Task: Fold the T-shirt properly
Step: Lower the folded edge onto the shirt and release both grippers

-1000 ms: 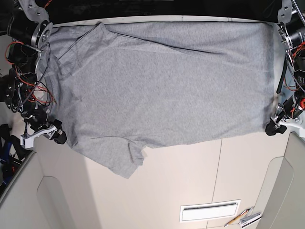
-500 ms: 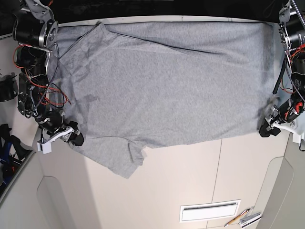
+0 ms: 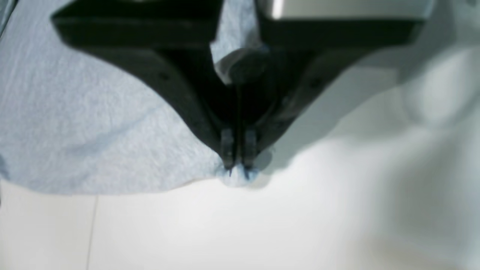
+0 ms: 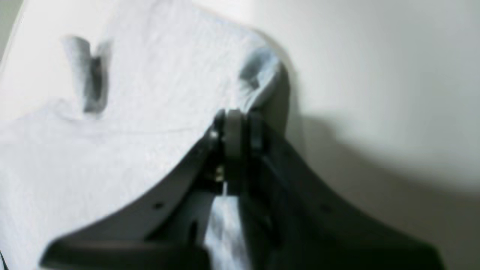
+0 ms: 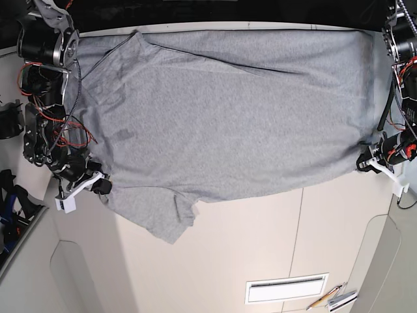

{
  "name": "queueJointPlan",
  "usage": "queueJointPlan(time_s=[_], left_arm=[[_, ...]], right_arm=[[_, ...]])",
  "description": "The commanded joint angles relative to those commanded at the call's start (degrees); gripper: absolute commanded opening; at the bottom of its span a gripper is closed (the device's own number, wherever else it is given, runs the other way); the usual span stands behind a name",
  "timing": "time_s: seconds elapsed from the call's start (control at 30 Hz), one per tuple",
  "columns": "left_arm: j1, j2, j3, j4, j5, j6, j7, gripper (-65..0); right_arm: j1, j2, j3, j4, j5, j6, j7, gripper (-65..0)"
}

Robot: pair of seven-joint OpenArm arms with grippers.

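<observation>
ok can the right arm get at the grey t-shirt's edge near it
Yes, apparently: the right arm's black fingers already look closed on the heather-grey cotton T-shirt at that edge, with nothing visible blocking them.

in the left wrist view, my left claw (image 3: pixel 238 161) is dark and blurred, and it hides the part of the grey t-shirt (image 3: pixel 112 123) behind it; the shirt runs out past the left edge. in the right wrist view, my right claw (image 4: pixel 240 127) is soft and smeared, cut off by the bottom edge, and the cloth between its tips is covered. in the base view, both my arms are cut off at the top, and the lettering on the white box (image 5: pixel 287 289), if any, is too small to read.
</observation>
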Motion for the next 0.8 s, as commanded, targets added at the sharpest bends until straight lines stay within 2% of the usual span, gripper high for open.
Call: queueJointPlan(time_s=[0.17,0.27,0.4,0.5,0.6,0.8], left_arm=[[0.0,-1.6,0.0,5.4,-5.8,0.0,8.6,-65.0],[0.2,-3.5,0.0,8.3,-9.2,0.0,11.5,-65.0],[0.2,-6.9,0.0,10.4,-12.7,0.0,14.8,-65.0],[0.2,-8.1,0.0,10.6,-15.3,0.0,17.5,-65.0],[0.4,-8.6,0.0,10.6,-16.7,0.0,19.1,-65.0],[1.2,-11.2,0.0,10.6,-23.9,0.0,24.4,-65.0]], right_arm=[[-0.3,0.0,0.0,6.9,5.3,0.0,-8.3,-65.0],[-0.3,0.0,0.0,10.0,7.6,0.0,-12.2,-65.0],[-2.7,0.2,0.2,15.3,9.5,0.0,-13.9,-65.0],[-6.2,0.4,0.2,20.6,10.1,0.0,-14.0,-65.0],[-9.5,1.7,0.2,24.9,12.1,0.0,-15.0,-65.0],[-15.4,5.1,0.4,30.3,13.9,0.0,-15.9,-65.0]])
